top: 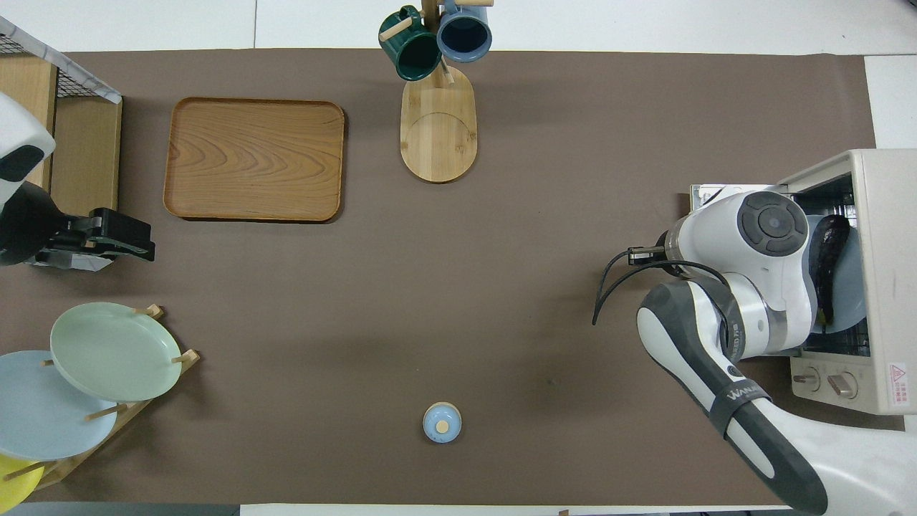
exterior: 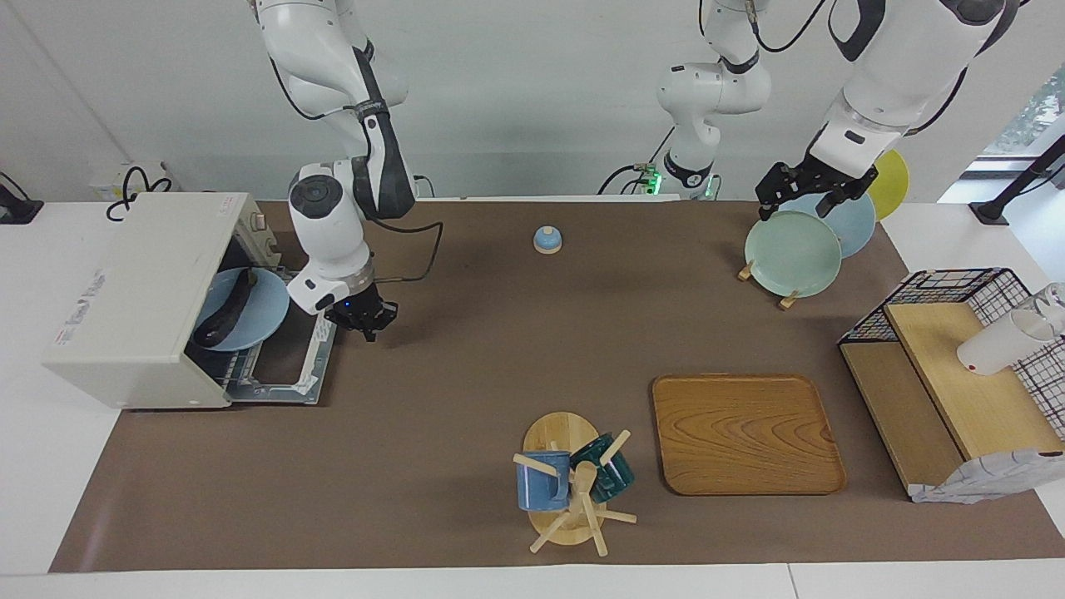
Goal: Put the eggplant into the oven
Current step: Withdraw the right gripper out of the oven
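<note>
A: What does the eggplant (exterior: 229,309) look like, and where is it?
B: Dark and glossy, on a blue plate (exterior: 260,320) inside the open oven (exterior: 133,299), lying lengthwise across the oven's width.
A: What about the claws?
B: The right claw (exterior: 366,320), pressed together, hangs by the lowered door (exterior: 287,366). The left claw (exterior: 799,195), spread, waits over the plate rack (exterior: 786,298).

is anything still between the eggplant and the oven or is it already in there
Nothing visible stands in the way. The eggplant already lies on a blue plate inside the oven, whose door hangs open. The right tool, shut, is just outside the open door. The left tool waits over the plate rack.
</note>
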{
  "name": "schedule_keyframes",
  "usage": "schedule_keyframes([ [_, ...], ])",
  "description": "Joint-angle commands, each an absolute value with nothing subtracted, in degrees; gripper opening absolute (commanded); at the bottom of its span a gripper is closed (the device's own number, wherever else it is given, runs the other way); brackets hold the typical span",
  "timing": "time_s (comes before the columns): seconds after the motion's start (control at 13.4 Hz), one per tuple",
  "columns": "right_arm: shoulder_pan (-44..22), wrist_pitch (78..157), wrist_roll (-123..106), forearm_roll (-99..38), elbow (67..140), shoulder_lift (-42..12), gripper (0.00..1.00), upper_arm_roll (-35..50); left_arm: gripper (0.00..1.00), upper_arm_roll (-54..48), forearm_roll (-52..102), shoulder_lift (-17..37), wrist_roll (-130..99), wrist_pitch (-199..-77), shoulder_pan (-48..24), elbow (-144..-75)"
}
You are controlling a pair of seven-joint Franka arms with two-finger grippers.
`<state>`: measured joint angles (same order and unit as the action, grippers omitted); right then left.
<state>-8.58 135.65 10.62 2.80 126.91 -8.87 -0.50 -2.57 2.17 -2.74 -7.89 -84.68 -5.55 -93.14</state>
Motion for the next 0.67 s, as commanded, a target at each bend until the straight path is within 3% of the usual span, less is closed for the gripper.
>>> schedule_keyframes([
  [0.0,-5.64,136.5,8.01,6.13,128.32,-8.88,0.0,-0.26,1.0,-2.64,0.88,-3.34,-7.91,-84.55,-5.36,-93.16],
  [0.6,-2.73,131.76,4.14,15.02,125.53,-8.53,0.0,-0.26,1.0,-2.64,0.88,-3.34,-7.91,-84.55,-5.36,-93.16],
])
